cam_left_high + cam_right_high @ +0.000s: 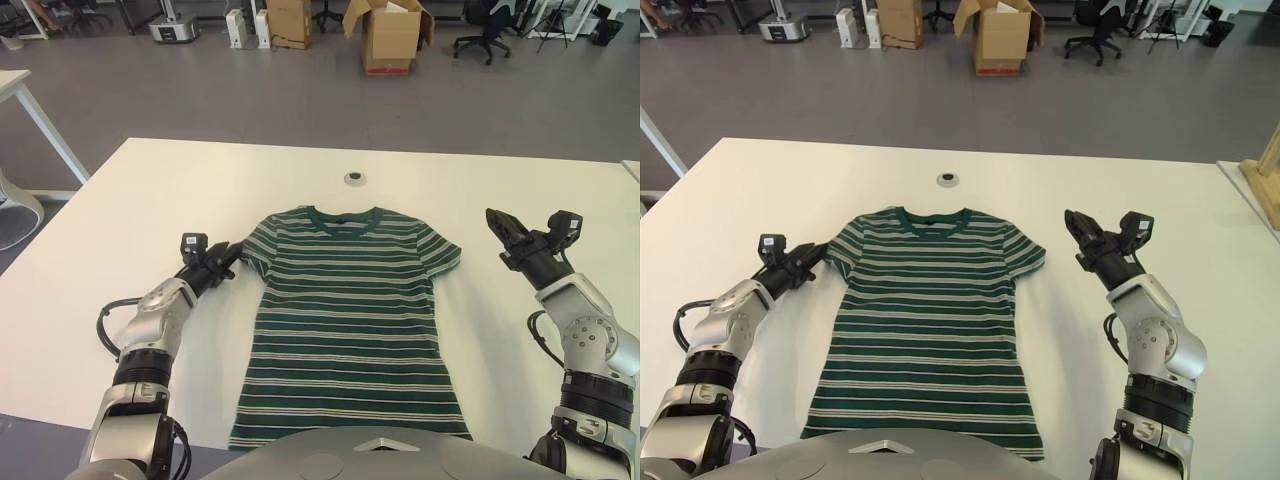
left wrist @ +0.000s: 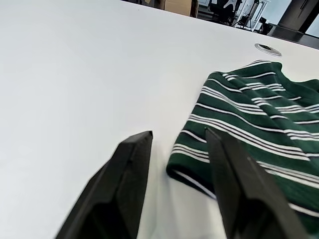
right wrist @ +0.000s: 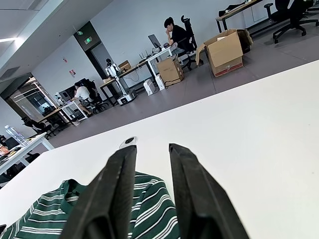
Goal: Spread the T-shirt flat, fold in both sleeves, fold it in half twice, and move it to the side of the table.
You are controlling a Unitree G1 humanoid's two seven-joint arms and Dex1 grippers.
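A dark green T-shirt with white stripes lies spread flat on the white table, collar toward the far edge and both short sleeves out. My left gripper sits low at the table, open, just beside the tip of the shirt's left sleeve; its fingers hold nothing. My right gripper hovers above the table a little to the right of the right sleeve. In the right wrist view the right gripper shows a narrow gap between its fingers and holds nothing.
A round cable grommet is set in the table beyond the collar. Bare tabletop lies on both sides of the shirt. A wooden piece stands off the table's right edge. Another table stands off to the left, with boxes and chairs on the floor behind.
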